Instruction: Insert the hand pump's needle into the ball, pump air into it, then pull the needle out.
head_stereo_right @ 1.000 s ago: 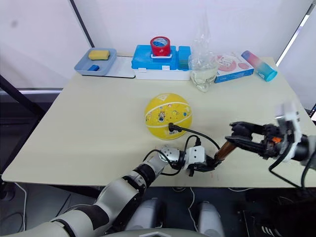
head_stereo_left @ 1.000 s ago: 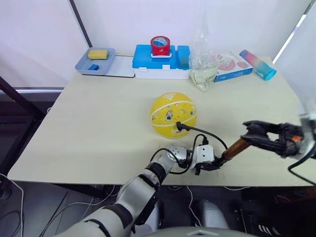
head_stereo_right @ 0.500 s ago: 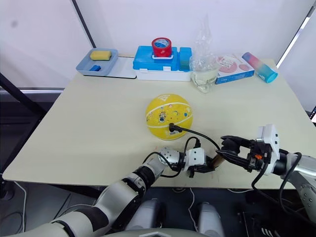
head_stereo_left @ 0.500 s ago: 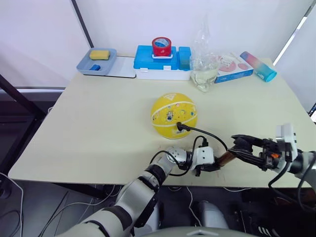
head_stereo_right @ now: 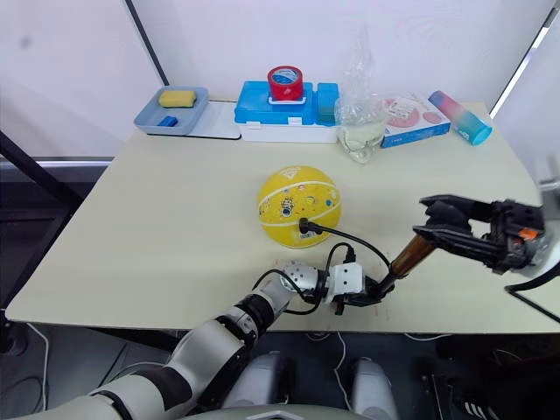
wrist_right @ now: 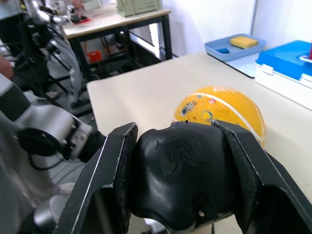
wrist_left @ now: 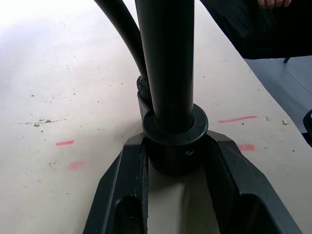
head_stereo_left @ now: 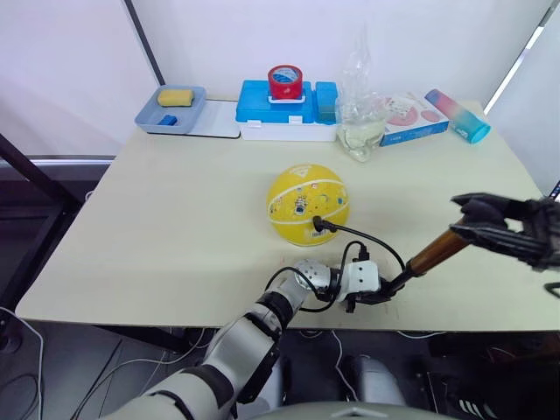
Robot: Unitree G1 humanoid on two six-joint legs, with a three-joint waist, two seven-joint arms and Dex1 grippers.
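The yellow ball (head_stereo_left: 307, 204) sits mid-table with the needle (head_stereo_left: 318, 223) seemingly stuck in it. The left gripper (head_stereo_left: 378, 293) pinches the hand pump (head_stereo_left: 429, 255) at its bottom to hold it steady. The right gripper (head_stereo_right: 437, 226) clamps the handle (wrist_right: 178, 173), drawing it up between strokes.

ball (head_stereo_left: 307, 204): yellow, white seam lines, triangle logo, small coloured marks | hand pump (head_stereo_left: 435, 254): gold-bronze barrel, black hose and handle | left hand (head_stereo_left: 376, 291): black fingers, white housing | right hand (head_stereo_left: 479, 220): black | worktop (head_stereo_left: 175, 227): pale beige, red marks near front edge | tape roll (head_stereo_left: 284, 80): red | box (head_stereo_left: 262, 101): blue | tray (head_stereo_left: 149, 114): grey-blue, holding yellow sponge (head_stereo_left: 174, 95)
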